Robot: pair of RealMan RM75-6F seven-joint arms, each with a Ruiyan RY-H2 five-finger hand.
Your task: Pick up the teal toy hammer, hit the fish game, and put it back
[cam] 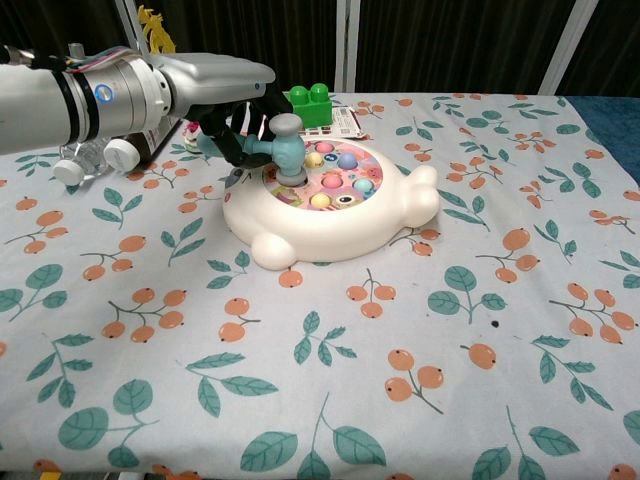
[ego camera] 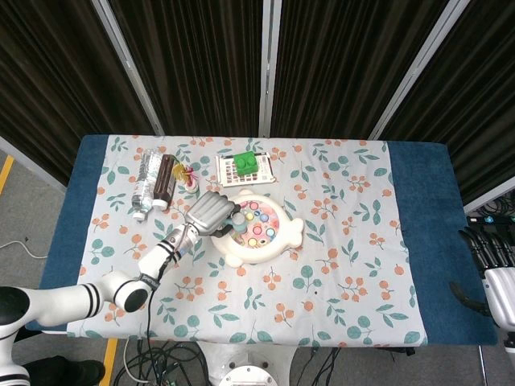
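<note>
My left hand (cam: 215, 95) (ego camera: 211, 212) grips the teal toy hammer (cam: 282, 148) by its handle. The hammer's head is down on the left side of the fish game's (cam: 340, 205) (ego camera: 261, 229) coloured button panel. The fish game is a cream, fish-shaped toy in the middle of the table. The handle is mostly hidden inside my fingers. My right hand (ego camera: 492, 269) hangs off the table's right edge, holding nothing, fingers apart.
A green block (cam: 307, 101) sits on a card (ego camera: 245, 169) just behind the fish game. A clear bottle (ego camera: 144, 183), a dark bottle (ego camera: 164, 182) and a small colourful toy (ego camera: 189, 174) lie at the back left.
</note>
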